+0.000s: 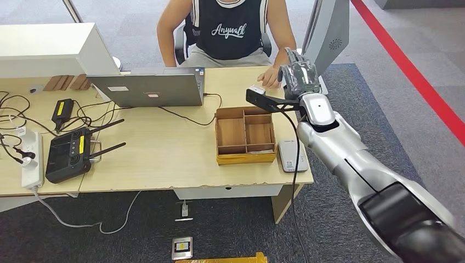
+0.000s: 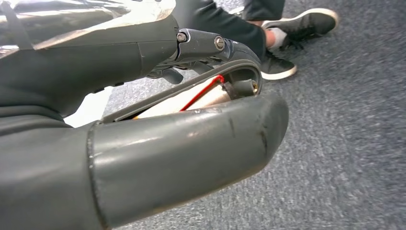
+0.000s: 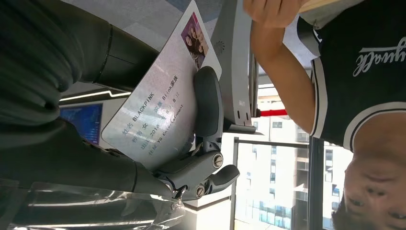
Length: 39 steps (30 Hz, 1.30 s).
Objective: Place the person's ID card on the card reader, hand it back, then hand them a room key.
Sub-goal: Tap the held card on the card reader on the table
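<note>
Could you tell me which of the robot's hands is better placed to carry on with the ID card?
The right. The right hand is raised over the desk's far edge near the person's hand, and it already holds the ID card. The left hand hangs low over the carpet.
</note>
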Each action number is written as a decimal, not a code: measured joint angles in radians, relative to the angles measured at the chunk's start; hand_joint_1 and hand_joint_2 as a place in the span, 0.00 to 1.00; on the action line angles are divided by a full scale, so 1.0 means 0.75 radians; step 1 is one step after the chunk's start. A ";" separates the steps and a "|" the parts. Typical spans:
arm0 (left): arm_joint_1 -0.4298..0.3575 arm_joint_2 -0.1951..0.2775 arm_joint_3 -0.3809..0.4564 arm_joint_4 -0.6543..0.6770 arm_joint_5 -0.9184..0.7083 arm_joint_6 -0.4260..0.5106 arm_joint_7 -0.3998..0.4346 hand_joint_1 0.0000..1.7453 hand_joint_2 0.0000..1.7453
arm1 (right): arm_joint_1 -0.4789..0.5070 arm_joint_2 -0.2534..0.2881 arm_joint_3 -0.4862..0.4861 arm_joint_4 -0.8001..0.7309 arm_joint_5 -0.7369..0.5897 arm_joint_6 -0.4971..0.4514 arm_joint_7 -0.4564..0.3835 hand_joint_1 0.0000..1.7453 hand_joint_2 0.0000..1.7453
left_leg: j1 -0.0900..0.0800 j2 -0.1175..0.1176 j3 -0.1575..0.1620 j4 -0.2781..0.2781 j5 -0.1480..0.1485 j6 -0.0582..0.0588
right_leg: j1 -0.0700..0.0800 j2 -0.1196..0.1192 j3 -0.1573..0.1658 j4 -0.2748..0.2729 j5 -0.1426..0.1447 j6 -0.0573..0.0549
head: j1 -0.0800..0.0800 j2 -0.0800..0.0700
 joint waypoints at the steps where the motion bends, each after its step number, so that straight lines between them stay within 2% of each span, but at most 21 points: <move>1: 0.007 0.001 0.001 0.000 0.005 0.004 -0.001 0.00 0.00 | 0.011 -0.004 0.000 -0.003 -0.003 0.001 -0.003 1.00 1.00 | 0.000 0.000 0.000 0.000 0.000 0.000 | 0.000 0.000 0.000 0.000 0.000 0.000 | 0.000 0.000; 14: 0.035 0.002 0.006 0.000 0.031 0.017 0.005 0.00 0.00 | 0.076 -0.035 0.000 -0.025 -0.015 0.015 -0.006 1.00 1.00 | 0.000 0.000 0.000 0.000 0.000 0.000 | 0.000 0.000 0.000 0.000 0.000 0.000 | 0.000 0.000; 27: 0.046 0.006 0.035 0.000 0.062 0.039 0.042 0.00 0.00 | 0.213 -0.118 -0.037 -0.064 -0.099 0.013 0.014 1.00 1.00 | 0.000 0.000 -0.001 0.000 -0.001 0.000 | 0.000 0.000 0.000 -0.001 0.000 0.000 | 0.000 0.000; 39: 0.046 0.006 0.050 0.000 0.076 0.049 0.075 0.00 0.00 | 0.287 -0.178 -0.072 -0.060 -0.132 0.010 0.030 1.00 1.00 | 0.000 0.000 -0.001 0.000 -0.001 0.000 | 0.000 0.000 0.000 -0.001 0.000 0.000 | 0.000 0.000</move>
